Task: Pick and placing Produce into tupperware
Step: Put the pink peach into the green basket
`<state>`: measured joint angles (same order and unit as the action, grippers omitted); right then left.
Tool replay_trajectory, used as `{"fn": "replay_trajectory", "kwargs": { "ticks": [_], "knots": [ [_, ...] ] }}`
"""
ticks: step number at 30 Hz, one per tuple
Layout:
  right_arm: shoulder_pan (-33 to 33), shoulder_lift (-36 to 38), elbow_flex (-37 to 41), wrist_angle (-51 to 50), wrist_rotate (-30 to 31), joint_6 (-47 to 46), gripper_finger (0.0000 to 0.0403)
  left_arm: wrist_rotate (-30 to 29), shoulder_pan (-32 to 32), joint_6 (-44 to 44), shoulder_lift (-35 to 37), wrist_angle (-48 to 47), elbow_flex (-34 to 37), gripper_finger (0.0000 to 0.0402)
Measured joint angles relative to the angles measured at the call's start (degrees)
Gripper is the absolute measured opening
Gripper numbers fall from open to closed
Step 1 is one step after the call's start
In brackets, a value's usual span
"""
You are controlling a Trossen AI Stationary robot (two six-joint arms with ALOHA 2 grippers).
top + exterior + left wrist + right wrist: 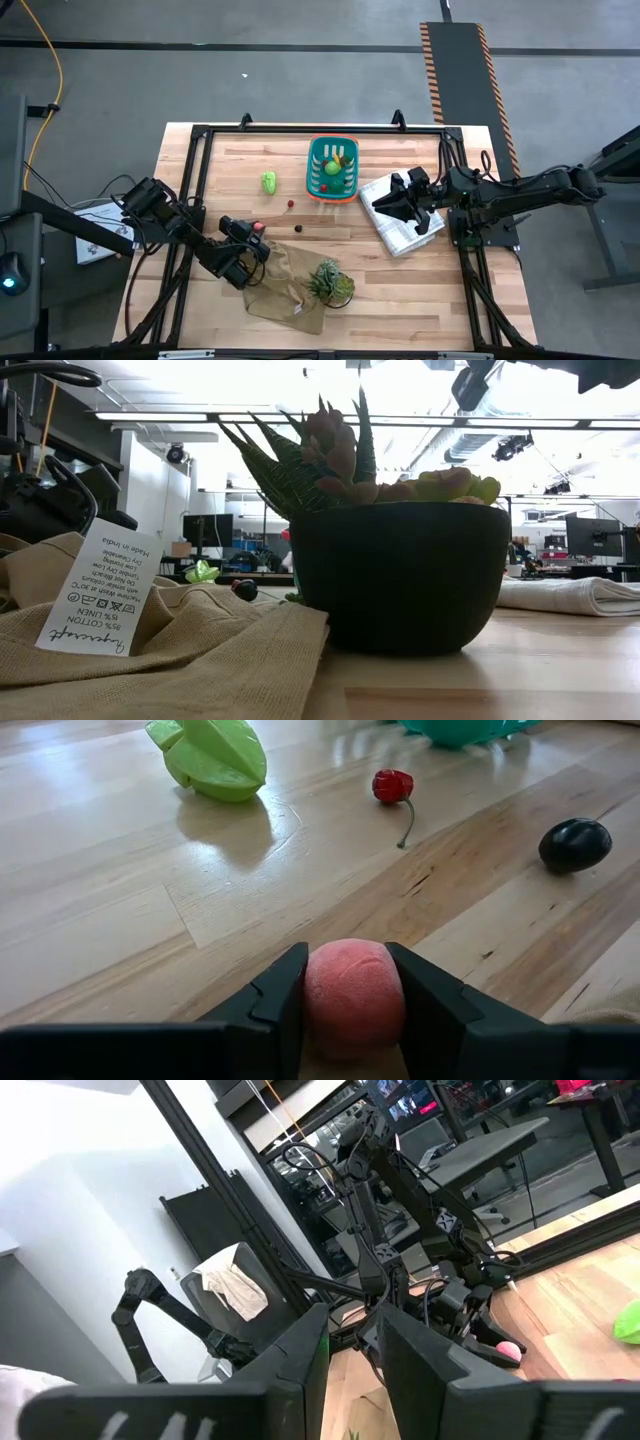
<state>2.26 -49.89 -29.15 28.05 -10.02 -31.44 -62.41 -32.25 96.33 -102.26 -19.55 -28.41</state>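
Now the left gripper (354, 1005), jaws pinching a fuzzy pink-red toy ball (354, 992), should lift clear of the wooden counter (150, 910) and carry it toward two o'clock to the teal slotted plastic basket (332, 168), while the right gripper (392, 203) waits over the white folded cloth (400, 235), jaws nearly pressed together.

Wood table (420, 290) w/ produce (269, 182), tupperware (332, 168)

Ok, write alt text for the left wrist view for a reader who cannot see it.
The left gripper has its two dark fingers closed against the sides of a pink-red ball, low over the wooden table. Farther off on the table lie a light green fruit, a small red cherry with a stem and a dark round piece.
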Motion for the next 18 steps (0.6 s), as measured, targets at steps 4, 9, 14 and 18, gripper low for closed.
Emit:
{"fn": "replay_trajectory", "kwargs": {
  "ticks": [4, 9, 14, 18],
  "knots": [
    [0.0, 0.0, 0.0, 0.0, 0.0, 0.01, 0.0079, 0.0, 0.0, -0.01, 0.0, 0.04, 0.01, 0.0116],
    [0.01, 0.0, 0.0, 0.0, -0.02, 0.0, 0.0079, -0.02, -0.02, -0.02, 0.0, 0.09, -0.01, 0.0101],
    [0.01, 0.0, 0.0, -0.01, -0.02, 0.01, 0.0079, -0.33, -0.02, -0.05, 0.55, 0.16, -0.01, 0.0103],
    [0.0, 0.0, -0.01, 0.0, -0.02, 0.02, 0.0079, -0.85, -0.02, -0.06, 0.55, 0.17, -0.03, 0.0112]
  ]
}}
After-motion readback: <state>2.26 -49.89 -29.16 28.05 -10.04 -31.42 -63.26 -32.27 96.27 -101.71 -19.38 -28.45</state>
